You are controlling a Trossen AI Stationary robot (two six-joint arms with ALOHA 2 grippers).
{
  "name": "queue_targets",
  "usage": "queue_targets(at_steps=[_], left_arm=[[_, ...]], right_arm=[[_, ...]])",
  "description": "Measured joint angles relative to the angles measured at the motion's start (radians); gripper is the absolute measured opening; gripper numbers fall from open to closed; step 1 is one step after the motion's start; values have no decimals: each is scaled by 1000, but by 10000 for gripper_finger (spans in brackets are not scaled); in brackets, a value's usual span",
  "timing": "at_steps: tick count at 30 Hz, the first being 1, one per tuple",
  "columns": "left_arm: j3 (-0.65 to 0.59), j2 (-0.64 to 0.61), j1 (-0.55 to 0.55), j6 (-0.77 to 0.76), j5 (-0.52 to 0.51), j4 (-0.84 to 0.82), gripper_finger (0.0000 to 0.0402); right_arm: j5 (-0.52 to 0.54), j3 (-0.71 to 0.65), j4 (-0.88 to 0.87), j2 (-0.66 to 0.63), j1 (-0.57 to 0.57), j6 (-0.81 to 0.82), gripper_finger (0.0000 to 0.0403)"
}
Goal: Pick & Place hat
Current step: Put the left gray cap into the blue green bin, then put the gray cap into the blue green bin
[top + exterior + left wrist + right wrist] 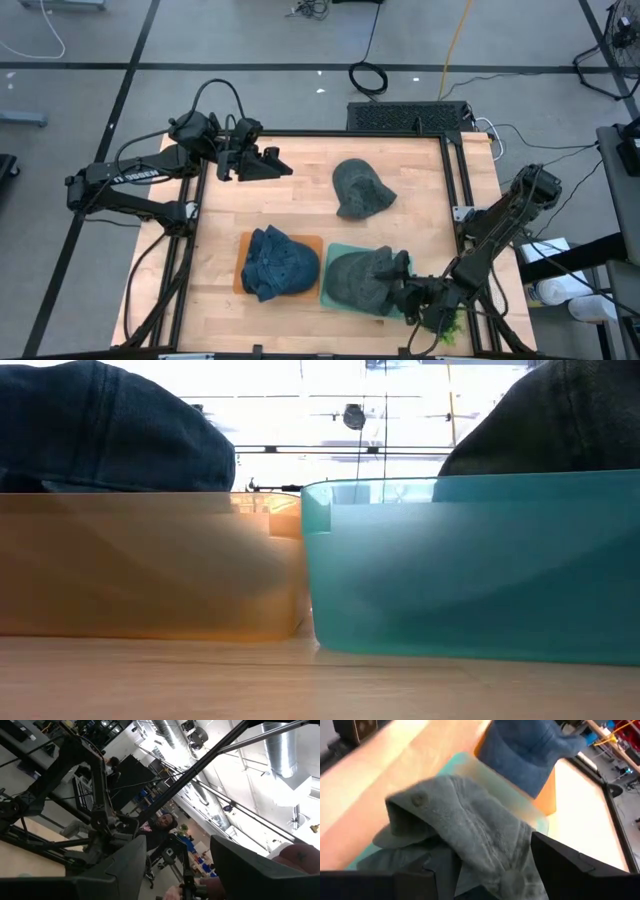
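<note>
Grey hat (365, 277) lies in teal bin (330, 290); my right gripper (408, 294) beside it, fingers parted, gripping nothing. Left gripper (275, 166) waits at far edge, fingers apart, empty.

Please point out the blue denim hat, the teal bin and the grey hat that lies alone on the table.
Blue denim hat (280, 262), high view, on its crown.
Teal bin (470, 570), low view, on its front wall.
Lone grey hat (360, 187), high view, on its crown.
</note>
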Motion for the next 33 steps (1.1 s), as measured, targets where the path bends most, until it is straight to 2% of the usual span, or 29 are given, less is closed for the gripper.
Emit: queue_targets(at_steps=[4, 6, 11, 16, 22, 25, 30, 33], left_arm=[[0, 0, 0, 2, 3, 0, 230], [0, 0, 0, 0, 10, 0, 230], [0, 0, 0, -2, 18, 0, 230], [0, 0, 0, 3, 17, 0, 230], [0, 0, 0, 22, 16, 0, 230], [0, 0, 0, 29, 16, 0, 230], [0, 0, 0, 36, 9, 0, 230], [0, 0, 0, 52, -5, 0, 230]], right_arm=[[-9, 0, 4, -53, 8, -36, 224], [-65, 0, 0, -89, 7, -35, 224], [-164, 0, -16, -177, 7, 33, 224], [-190, 0, -15, -274, 7, 156, 224], [-173, 0, -15, -387, 4, 309, 224], [-120, 0, 1, -429, 0, 359, 224], [-67, 0, 116, -478, -6, 339, 224], [18, 0, 181, -489, -7, 297, 224]])
